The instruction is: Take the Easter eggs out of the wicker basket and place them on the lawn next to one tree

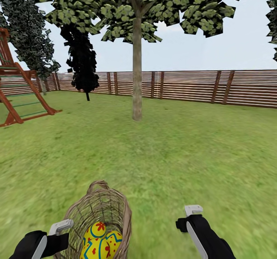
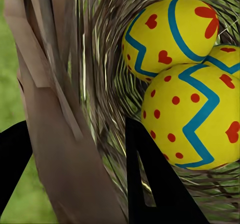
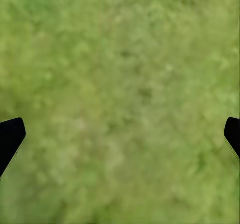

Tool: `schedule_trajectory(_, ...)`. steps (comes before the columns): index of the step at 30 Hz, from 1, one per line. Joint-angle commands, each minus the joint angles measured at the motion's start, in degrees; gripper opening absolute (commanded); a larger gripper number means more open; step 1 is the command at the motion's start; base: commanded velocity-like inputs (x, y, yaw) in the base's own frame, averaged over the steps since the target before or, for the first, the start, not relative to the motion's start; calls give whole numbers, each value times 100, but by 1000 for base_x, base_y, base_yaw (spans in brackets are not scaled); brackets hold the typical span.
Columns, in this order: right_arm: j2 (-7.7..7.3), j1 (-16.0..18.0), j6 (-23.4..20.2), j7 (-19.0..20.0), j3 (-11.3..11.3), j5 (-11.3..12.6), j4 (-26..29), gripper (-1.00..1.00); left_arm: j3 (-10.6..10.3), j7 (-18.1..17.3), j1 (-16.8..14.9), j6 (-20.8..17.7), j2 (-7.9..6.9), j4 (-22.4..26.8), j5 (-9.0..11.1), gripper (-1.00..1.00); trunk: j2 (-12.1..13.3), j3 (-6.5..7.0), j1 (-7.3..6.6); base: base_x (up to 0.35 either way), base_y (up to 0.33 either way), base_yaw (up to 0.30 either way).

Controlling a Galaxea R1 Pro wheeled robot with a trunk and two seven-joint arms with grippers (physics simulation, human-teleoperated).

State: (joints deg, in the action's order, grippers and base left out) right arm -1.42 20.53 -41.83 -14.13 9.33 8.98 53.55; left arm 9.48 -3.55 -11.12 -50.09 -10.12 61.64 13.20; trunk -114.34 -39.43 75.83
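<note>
1. The wicker basket (image 1: 98, 216) is low in the head view, tilted, with the Easter eggs (image 1: 100, 241) inside it.
2. The left gripper (image 2: 75, 149) is at the basket's rim, one finger outside the wall and one inside; it may be gripping the rim.
3. The right gripper (image 1: 188, 217) hangs over bare lawn (image 1: 184, 147), right of the basket.
4. The tree (image 1: 137, 74) stands well ahead, before the fence (image 1: 215, 86).
5. A playhouse frame (image 1: 19, 93) stands far left.
</note>
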Motion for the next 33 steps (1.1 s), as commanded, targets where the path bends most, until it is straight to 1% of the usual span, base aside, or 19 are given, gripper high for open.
schedule_trajectory(1, -7, 4, -18, -55, 25, 60, 6, 100, 10, -41, -5, -27, 1, 6, 42, -100, -3, -6, 3, 343, 0, 0)
schedule_trajectory(17, -7, 4, -18, -55, 17, 60, 6, 100, 10, -41, -5, -27, 1, 6, 42, -100, -3, -6, 3, 343, 0, 0)
schedule_trajectory(22, -7, 4, -18, -55, 20, 66, 2, 100, 10, -41, -5, -27, 1, 6, 42, -100, -3, -6, 3, 343, 0, -182)
schedule_trajectory(33, -7, 4, -18, -55, 25, 68, 6, 100, 10, -41, -5, -28, 1, 6, 42, -100, -3, -6, 3, 343, 0, -4)
